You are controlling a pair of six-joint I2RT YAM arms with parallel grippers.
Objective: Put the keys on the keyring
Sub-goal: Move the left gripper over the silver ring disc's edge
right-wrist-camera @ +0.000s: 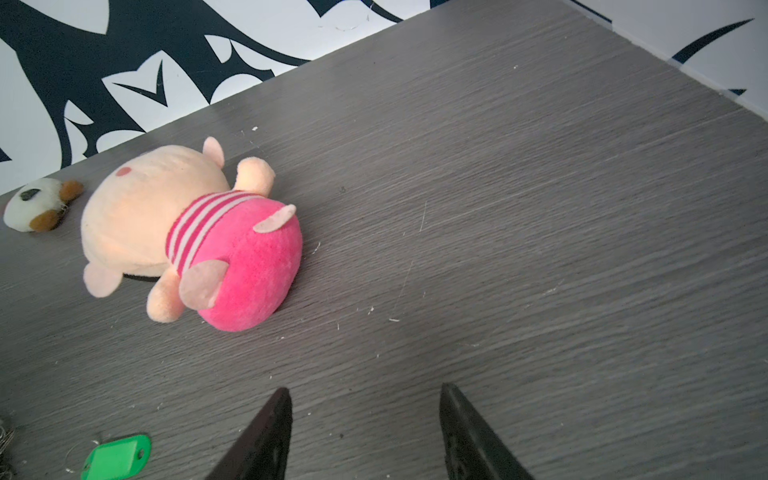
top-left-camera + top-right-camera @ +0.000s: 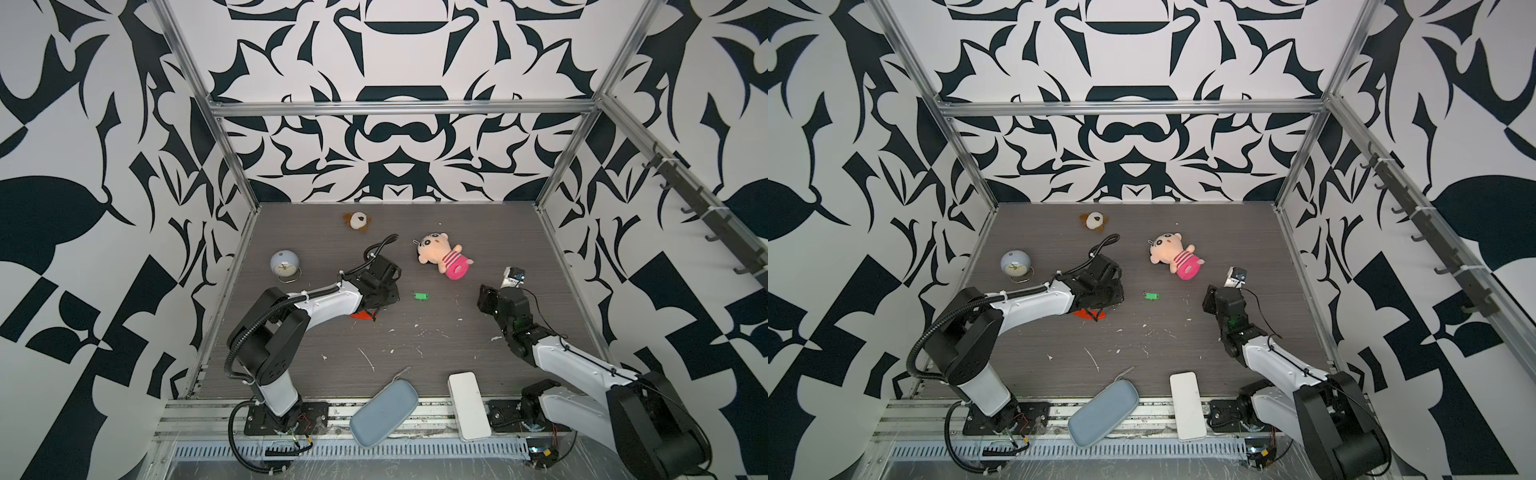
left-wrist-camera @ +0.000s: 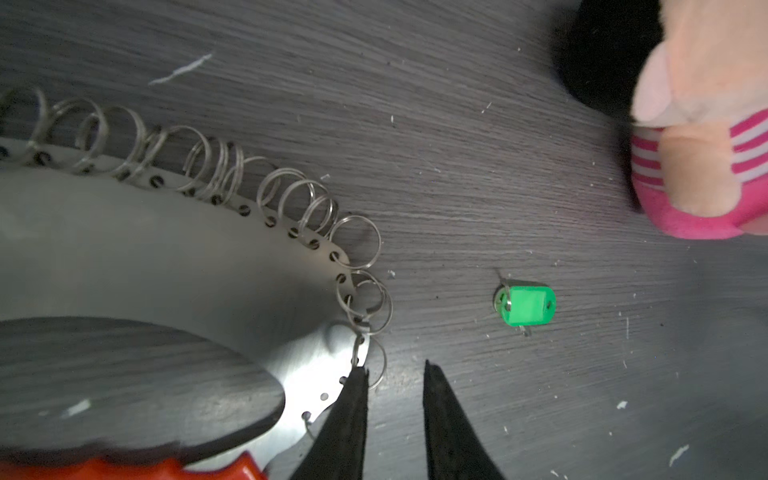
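Directions are read in the top views, with 12 o'clock at the far wall.

1. The clock stands on the table at 12 o'clock of my left arm, apart from it.

2. My left gripper sits low over the table, left of centre. Its jaws stand a narrow gap apart with bare table between them, and they pinch nothing. One fingertip overlaps the edge of the keyring. I cannot tell whether it touches.

3. The keyring lies flat on the table, partly under my left arm. The left wrist view shows a curved metal band with a row of holes. Small silver rings are strung along its outer edge, and it has a red grip. In both top views only the red grip shows, at 7 o'clock of my left gripper.

4. The keys are a green tag with a small silver ring. They lie flat on the table at 3 o'clock of my left gripper, near it and apart from the keyring. Neither gripper holds them.

5. The doll lies at 1 o'clock of the keys, apart from them.

6. My right gripper is at 3 o'clock of the keys, well apart, over bare table. Its jaws are spread wide with nothing between them.
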